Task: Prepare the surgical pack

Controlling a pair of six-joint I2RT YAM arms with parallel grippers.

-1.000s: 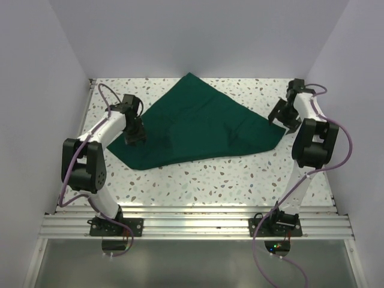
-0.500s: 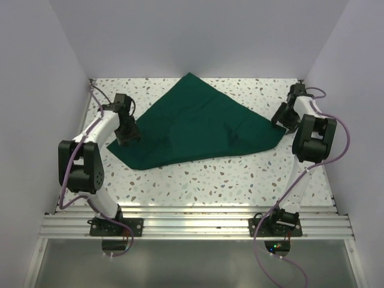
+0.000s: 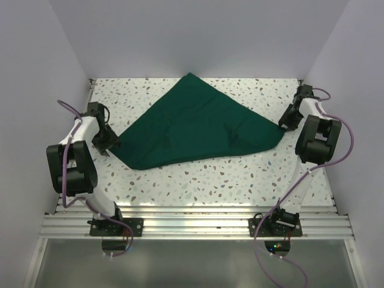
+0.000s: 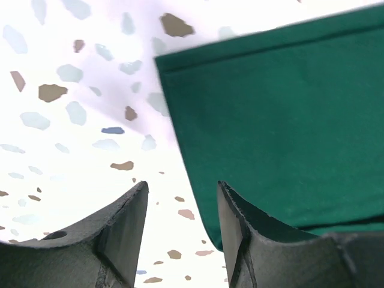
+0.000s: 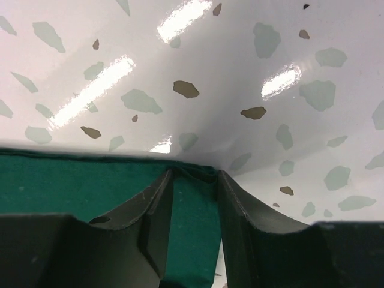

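At the left side of the white speckled bench point(image 3: 210, 174), the left fingers point(image 4: 120, 234) stand parted and released. Bare bench and an edge of green cloth show in the gap between them. They sit low, just beside the left corner of the surgical pack point(image 3: 198, 126), a dark green fabric drape. The drape lies spread across the middle and far part of the bench. It forms a rough triangle, its peak toward the back wall and its two lower corners reaching out toward either arm. Soft creases run across its right half. At the right corner, the right fingers point(image 5: 150, 216) straddle the drape's tip, standing narrowly apart. Green cloth fills the gap and ridges up between their ends. Whether they have the cloth clenched or merely bracket it cannot be told.
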